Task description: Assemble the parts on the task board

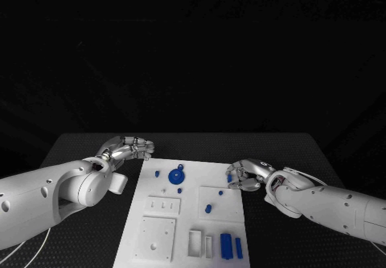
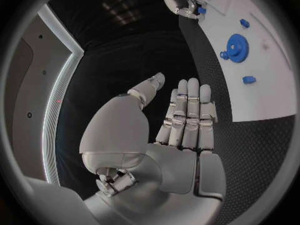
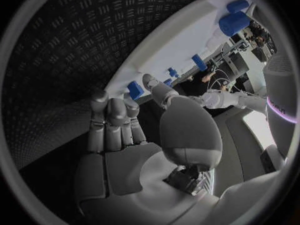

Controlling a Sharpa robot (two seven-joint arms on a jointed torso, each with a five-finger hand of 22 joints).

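Head view: both hands flank the task board (image 1: 153,234) on the desk (image 1: 80,151).
Left hand (image 1: 129,148) hovers off the board's far-left corner; right hand (image 1: 245,174) is open around a small blue part (image 1: 230,178) at the right edge.
Left wrist view: fingers (image 2: 187,112) straight, together, holding nothing; blue gear (image 2: 237,47) lies on the board.
Right wrist view: fingers (image 3: 112,120) curl by a blue part (image 3: 135,89).

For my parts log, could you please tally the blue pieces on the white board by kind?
Large gear: 1
Long blocks: 2
Small pieces: 6
Total: 9 blue parts, counted in the head view.
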